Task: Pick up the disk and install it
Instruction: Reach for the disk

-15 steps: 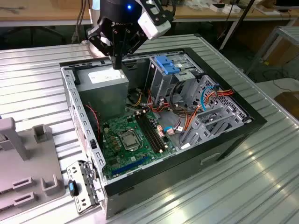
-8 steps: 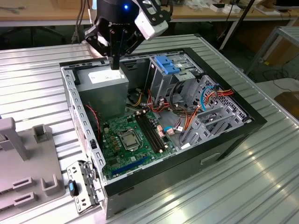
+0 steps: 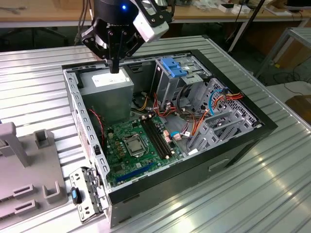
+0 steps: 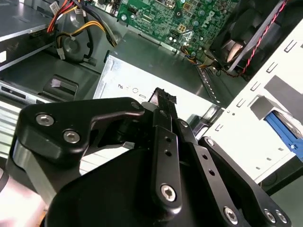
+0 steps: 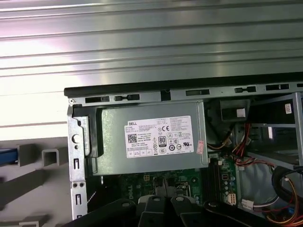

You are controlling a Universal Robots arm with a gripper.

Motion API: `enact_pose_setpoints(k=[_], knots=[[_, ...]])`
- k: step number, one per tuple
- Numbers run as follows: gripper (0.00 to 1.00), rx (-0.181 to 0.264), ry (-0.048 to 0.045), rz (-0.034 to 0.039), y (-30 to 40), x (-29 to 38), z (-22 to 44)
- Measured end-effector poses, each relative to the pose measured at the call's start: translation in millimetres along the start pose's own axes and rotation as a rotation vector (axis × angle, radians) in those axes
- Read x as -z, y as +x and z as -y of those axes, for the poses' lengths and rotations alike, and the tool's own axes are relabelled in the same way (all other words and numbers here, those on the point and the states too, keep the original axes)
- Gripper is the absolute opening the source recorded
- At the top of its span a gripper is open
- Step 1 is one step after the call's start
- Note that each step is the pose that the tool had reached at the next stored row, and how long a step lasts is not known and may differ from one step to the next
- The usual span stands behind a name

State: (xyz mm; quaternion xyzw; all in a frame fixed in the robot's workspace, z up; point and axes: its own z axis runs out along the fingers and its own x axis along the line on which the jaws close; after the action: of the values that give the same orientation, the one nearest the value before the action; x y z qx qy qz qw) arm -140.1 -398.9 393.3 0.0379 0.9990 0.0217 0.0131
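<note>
Tool [image 3: 114, 67] pinched shut, empty, hanging just above grey power supply [image 3: 108, 86] inside open computer case [image 3: 77, 116]. Disk: probably the blue edge [image 5: 6, 156] at grey fixture [image 3: 34, 174] on table [image 3: 272, 194], outside case. Risk: tool low, sideways sweep could clip case wall; closed fingers would shove disk, not grip it.
</note>
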Motion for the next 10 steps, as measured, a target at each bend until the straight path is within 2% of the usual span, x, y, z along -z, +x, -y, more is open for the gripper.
enact_pose_setpoints(k=[8, 10], knots=[[0.11, 0.000, 0.0000, 0.0000, 12.5, 0.3, -0.4], [0.11, 0.000, 0.0000, 0.0000, 18.2, 0.4, -1.6]])
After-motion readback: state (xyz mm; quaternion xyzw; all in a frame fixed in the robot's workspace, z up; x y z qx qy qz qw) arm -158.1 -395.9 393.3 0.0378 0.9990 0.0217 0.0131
